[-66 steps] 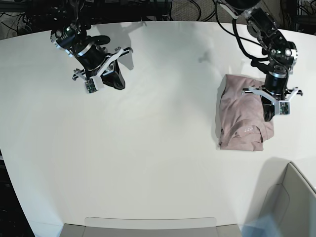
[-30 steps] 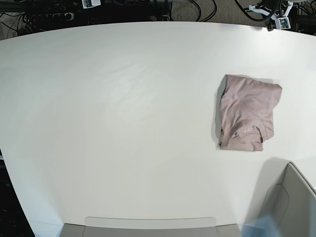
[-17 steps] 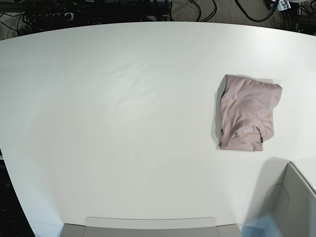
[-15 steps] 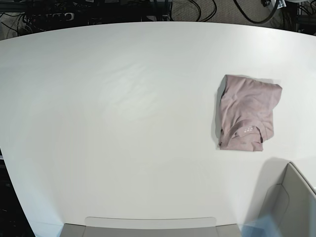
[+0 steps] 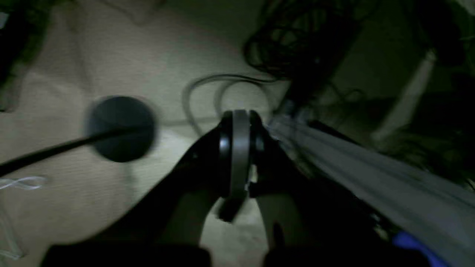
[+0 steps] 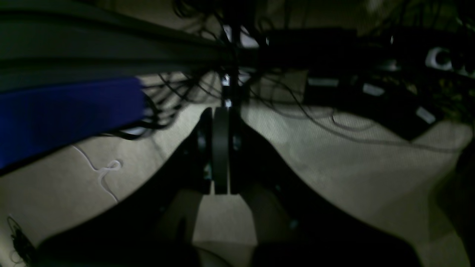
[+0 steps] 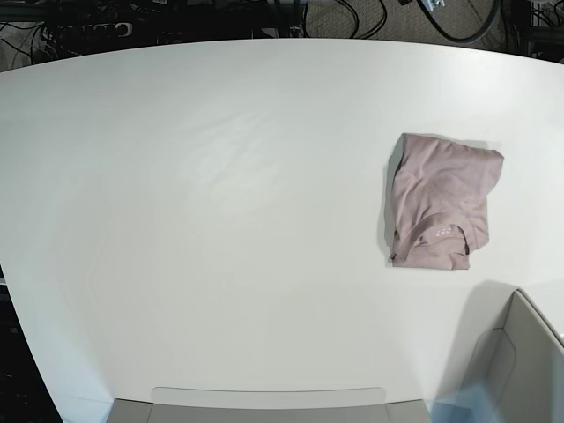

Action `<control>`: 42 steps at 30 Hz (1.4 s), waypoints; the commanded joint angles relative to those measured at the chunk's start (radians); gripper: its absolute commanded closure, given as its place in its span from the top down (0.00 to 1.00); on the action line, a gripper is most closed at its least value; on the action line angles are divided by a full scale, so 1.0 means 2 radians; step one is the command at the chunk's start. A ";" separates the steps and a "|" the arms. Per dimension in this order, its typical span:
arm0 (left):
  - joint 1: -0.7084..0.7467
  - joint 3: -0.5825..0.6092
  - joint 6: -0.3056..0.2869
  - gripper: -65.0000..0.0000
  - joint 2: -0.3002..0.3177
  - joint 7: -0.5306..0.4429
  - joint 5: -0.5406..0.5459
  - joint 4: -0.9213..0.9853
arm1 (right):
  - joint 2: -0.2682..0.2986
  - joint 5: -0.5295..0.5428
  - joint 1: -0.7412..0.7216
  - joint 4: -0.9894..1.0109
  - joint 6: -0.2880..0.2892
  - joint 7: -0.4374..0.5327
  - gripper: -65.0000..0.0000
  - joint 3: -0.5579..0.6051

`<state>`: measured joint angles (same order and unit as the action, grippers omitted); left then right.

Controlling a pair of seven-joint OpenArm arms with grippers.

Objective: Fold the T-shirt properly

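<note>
The mauve-pink T-shirt (image 7: 439, 201) lies folded into a compact rectangle on the right side of the white table (image 7: 220, 220), neck opening with pale print toward the front. No gripper is near it. In the base view only a bit of one arm shows at the top edge. My left gripper (image 5: 239, 155) is shut and empty, seen in the left wrist view over the carpet floor behind the table. My right gripper (image 6: 220, 152) is shut and empty, seen in the right wrist view over floor and cables.
A grey bin (image 7: 520, 370) stands at the table's front right corner. A grey tray edge (image 7: 269, 401) sits at the front middle. Cables and dark equipment lie on the floor behind the table (image 7: 352, 18).
Both arms withdrew past its far edge, out of the base view. The folded T-shirt has not moved.
</note>
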<state>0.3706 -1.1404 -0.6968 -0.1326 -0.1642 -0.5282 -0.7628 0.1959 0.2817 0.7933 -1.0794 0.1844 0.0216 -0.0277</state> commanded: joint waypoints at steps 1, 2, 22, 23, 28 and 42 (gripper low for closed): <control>-0.002 -0.009 -0.001 0.00 0.008 -0.006 -0.006 0.015 | 0.004 -0.001 -0.003 0.012 0.005 0.006 0.00 0.000; -0.011 -0.015 -0.001 0.00 0.017 -0.006 -0.018 0.033 | 0.004 -0.001 -0.015 0.031 0.005 0.006 0.00 0.000; -0.111 -0.012 0.205 0.00 0.100 -0.006 -0.185 0.313 | 0.030 -0.088 -0.281 0.466 0.000 0.076 0.00 -0.004; -0.114 -0.012 0.218 0.00 0.100 -0.006 -0.190 0.317 | 0.031 -0.089 -0.295 0.486 0.000 0.076 0.00 -0.004; -0.127 -0.012 0.287 0.00 0.098 -0.002 -0.229 0.322 | 0.034 -0.091 -0.347 0.540 -0.001 0.074 0.00 0.000; -0.131 -0.013 0.294 0.00 0.099 -0.001 -0.237 0.322 | 0.021 -0.179 -0.377 0.540 -0.191 0.072 0.00 0.046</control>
<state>0.1032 -1.1671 -0.1120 0.0639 -0.1596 -0.9985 -0.1158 0.2314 -0.0803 0.0345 0.0002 -0.1947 0.1623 0.0631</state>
